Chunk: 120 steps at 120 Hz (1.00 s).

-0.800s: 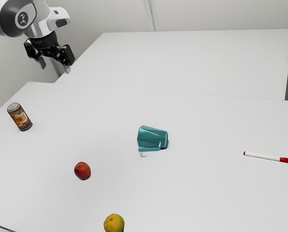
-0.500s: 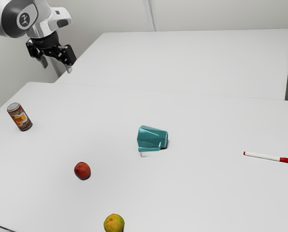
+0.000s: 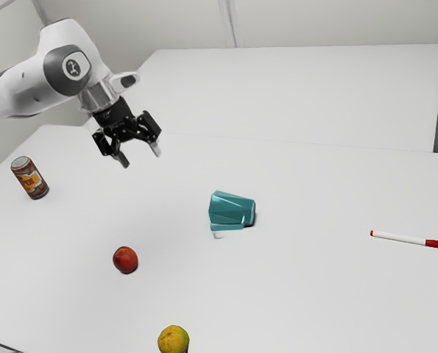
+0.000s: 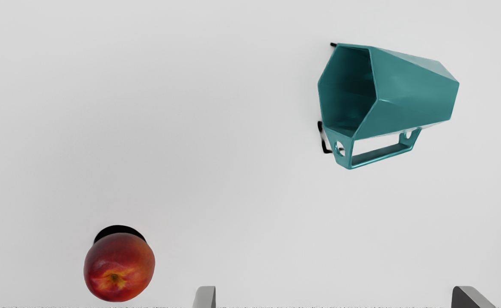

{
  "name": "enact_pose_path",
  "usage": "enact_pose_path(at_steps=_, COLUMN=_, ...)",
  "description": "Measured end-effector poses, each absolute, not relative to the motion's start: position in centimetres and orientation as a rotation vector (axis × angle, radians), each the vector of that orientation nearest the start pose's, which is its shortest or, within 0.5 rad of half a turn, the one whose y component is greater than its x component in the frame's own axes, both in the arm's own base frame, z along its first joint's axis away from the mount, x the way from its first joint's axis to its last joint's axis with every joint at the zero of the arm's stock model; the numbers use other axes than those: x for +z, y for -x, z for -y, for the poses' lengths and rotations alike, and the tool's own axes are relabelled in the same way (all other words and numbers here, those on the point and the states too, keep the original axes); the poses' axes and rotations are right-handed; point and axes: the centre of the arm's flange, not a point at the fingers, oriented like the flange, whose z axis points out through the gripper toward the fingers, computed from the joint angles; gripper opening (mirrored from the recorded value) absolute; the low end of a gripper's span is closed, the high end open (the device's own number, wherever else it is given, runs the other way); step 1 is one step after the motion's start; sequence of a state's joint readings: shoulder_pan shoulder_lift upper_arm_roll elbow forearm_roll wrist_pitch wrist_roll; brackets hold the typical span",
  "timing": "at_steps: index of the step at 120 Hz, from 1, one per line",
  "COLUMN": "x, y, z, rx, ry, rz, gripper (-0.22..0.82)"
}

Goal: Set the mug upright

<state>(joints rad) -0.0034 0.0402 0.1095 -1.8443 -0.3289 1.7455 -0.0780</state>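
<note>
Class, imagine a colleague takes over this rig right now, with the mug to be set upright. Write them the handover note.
Tool: open and empty, above the table, clear of the mug.
Mug: lying on its side, mouth toward the exterior view's left, handle on the side nearer that camera.
Nearby: the peach is the closest other object; can, yellow-green fruit and red-capped marker lie farther off.
Done: no grasp or righting yet.
Left: reach the mug, grip it, turn it base down, release.
</note>
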Motion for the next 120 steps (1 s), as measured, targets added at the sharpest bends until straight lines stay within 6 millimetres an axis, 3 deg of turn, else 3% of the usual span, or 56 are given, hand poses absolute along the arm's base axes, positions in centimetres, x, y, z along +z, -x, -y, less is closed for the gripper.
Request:
enact_pose_path(at_steps=14, x=45.1, y=-57.2, z=-3.8, rx=0.339, ry=3.469, rz=0.616, gripper=0.6)
enact_pose_path(at_steps=30, x=41.0, y=-58.8, z=-3.4, rx=0.417, ry=3.502, rz=0.742, gripper=0.6)
enact_pose_path(at_steps=54, x=36.4, y=-60.1, z=-2.8, rx=0.512, ry=3.545, rz=0.93, gripper=0.6)
enact_pose_path(at_steps=89, x=33.1, y=-62.1, z=-2.2, rx=0.498, ry=3.575, rz=1.106, gripper=0.6)
enact_pose_path(at_steps=120, x=30.2, y=-62.8, z=1.1, rx=0.566, ry=3.625, rz=1.245, gripper=0.6)
